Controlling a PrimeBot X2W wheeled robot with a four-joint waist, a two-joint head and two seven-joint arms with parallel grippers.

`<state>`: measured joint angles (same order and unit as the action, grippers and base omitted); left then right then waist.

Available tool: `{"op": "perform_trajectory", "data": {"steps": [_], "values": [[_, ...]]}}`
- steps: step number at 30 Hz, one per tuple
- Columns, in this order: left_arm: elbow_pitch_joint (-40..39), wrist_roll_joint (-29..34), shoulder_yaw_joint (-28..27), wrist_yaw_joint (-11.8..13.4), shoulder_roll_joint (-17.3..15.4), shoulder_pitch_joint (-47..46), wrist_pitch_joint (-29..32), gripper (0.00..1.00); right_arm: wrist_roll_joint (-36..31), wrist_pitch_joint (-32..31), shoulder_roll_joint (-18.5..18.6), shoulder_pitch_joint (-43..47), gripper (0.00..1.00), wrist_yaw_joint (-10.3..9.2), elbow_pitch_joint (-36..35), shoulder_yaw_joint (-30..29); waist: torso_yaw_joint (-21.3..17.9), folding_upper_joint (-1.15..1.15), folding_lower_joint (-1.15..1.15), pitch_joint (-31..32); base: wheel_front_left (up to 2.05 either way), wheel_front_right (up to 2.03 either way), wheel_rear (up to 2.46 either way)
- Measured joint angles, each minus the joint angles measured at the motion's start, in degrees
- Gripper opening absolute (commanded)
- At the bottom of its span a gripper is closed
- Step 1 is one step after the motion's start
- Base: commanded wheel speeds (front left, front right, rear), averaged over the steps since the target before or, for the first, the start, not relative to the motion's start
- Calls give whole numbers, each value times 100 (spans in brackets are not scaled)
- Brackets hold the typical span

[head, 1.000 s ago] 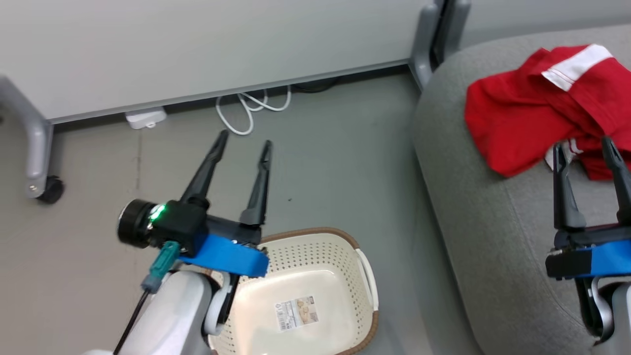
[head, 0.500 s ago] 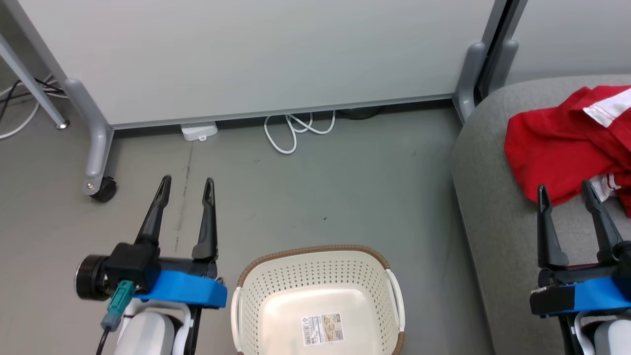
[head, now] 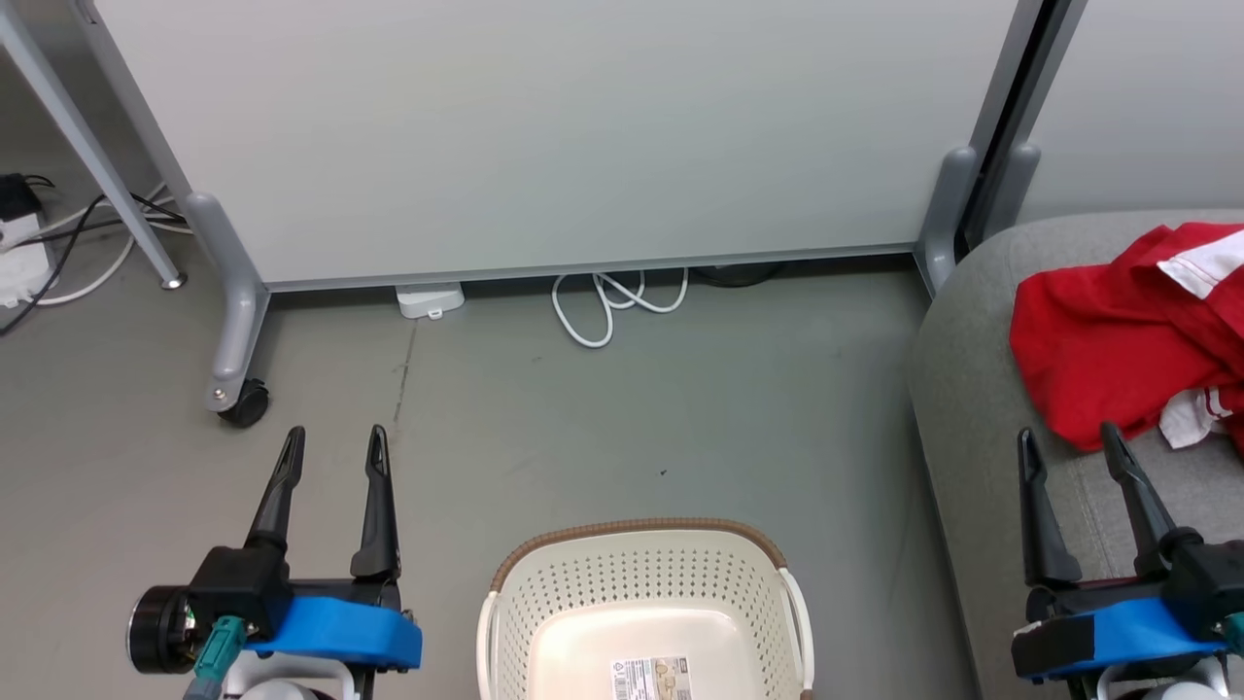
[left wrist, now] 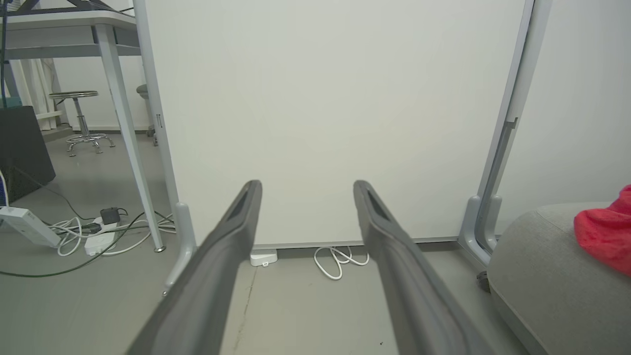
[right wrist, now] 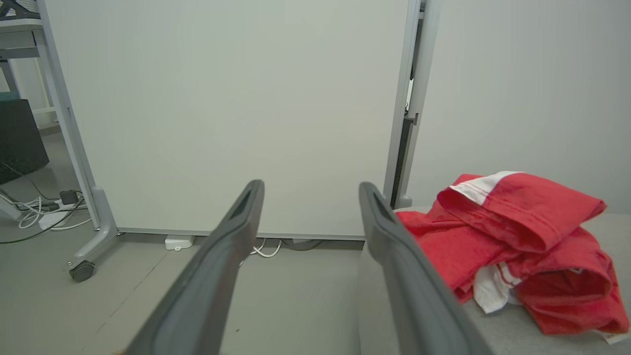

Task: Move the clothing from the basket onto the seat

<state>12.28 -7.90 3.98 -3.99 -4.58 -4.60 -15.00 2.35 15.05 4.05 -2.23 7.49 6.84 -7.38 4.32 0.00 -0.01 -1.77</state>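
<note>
Clothing [head: 1108, 331] is seen in the head view lying crumpled on the seat [head: 982, 428], near its left end, with a white panel turned up at the top. The basket [head: 632, 527] stands on the floor, well apart from the garment. Only a label is seen on the part of its bottom that is in frame, so the transfer is judged to be still to come. The left gripper [head: 335, 435] is held over bare floor to the left of the basket, its fingers parted and nothing between them. It is probably parked there to be kept clear of the basket. The right gripper [head: 1065, 433] is held over the front of the seat, also parted and holding nothing. Its tips are just short of the red hem, as would suit a garment that is yet to be grasped.

In the left wrist view, the spread fingers are pointed at a white panel [left wrist: 320, 98] and a coiled cable [left wrist: 340, 259] at its foot. The seat's rounded end and a bit of red are caught at the right edge.

In the right wrist view, the parted fingers frame the same panel. The clothing is piled in loose folds beside the right finger, apart from it. The pile is settled on the cushion, and no fabric is seen hanging over the edge.
</note>
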Motion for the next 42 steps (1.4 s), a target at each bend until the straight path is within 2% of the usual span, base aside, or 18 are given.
{"op": "perform_trajectory", "data": {"steps": [12,30,31,37,42], "values": [[34,91,-175,-109,126,285,0,100,78,-1,-92,256,100,-1,198,98,102,0,1,177,0,0,0],[62,204,-242,-144,160,331,0,100,227,-1,-109,281,100,0,254,242,81,0,1,183,0,0,0],[77,203,-241,-143,162,333,2,0,230,-1,-110,283,0,0,264,247,82,0,1,182,0,0,0],[379,131,-235,-143,174,522,67,0,297,-75,-147,348,0,-1,580,243,76,0,0,182,0,0,0],[403,-439,-304,-144,175,529,235,0,857,-240,-151,337,0,-1,628,209,55,0,1,181,0,0,0]]}}
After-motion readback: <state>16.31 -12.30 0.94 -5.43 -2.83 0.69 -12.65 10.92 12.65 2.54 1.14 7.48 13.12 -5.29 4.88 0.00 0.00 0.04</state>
